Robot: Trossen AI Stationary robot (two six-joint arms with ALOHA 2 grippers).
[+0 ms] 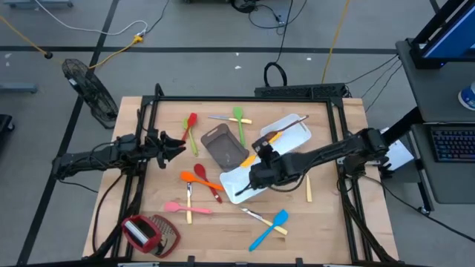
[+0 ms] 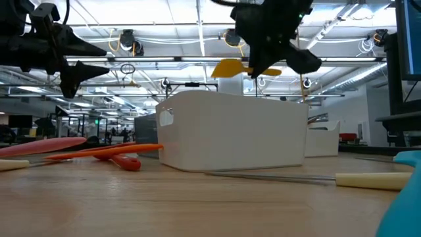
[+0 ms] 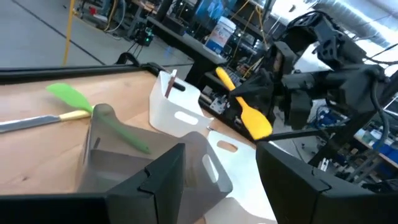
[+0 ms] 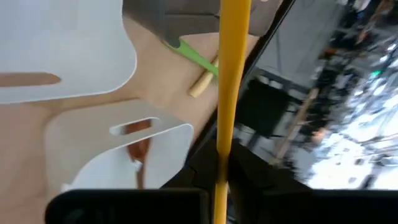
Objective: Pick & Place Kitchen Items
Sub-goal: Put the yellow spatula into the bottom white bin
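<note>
On the table lie many small utensils. A red spoon (image 1: 191,121) and a green spatula (image 1: 239,119) lie at the far side, near a grey-brown tray (image 1: 225,145). An orange spoon (image 1: 194,178) and a red utensil (image 1: 208,182) lie in the middle, just left of a white tray (image 1: 239,189). A pink spatula (image 1: 178,208) and a blue spatula (image 1: 270,228) lie nearer the front edge. A red-and-wire-mesh tool (image 1: 148,233) stands at the front left corner. A second white tray (image 1: 295,133) lies behind the right arm.

The right gripper (image 1: 261,157) hangs above the table between the two white trays, with its arm stretched in from the right side. Its fingers are closed on the handle of a yellow spatula (image 3: 244,106), which is lifted in the air and touches nothing else. In the low view the yellow blade shows above the rim of the near white tray.

The left gripper (image 1: 178,144) hovers at the left of the grey-brown tray, pointing toward it, with its fingers (image 3: 158,180) spread apart and holding nothing.
</note>
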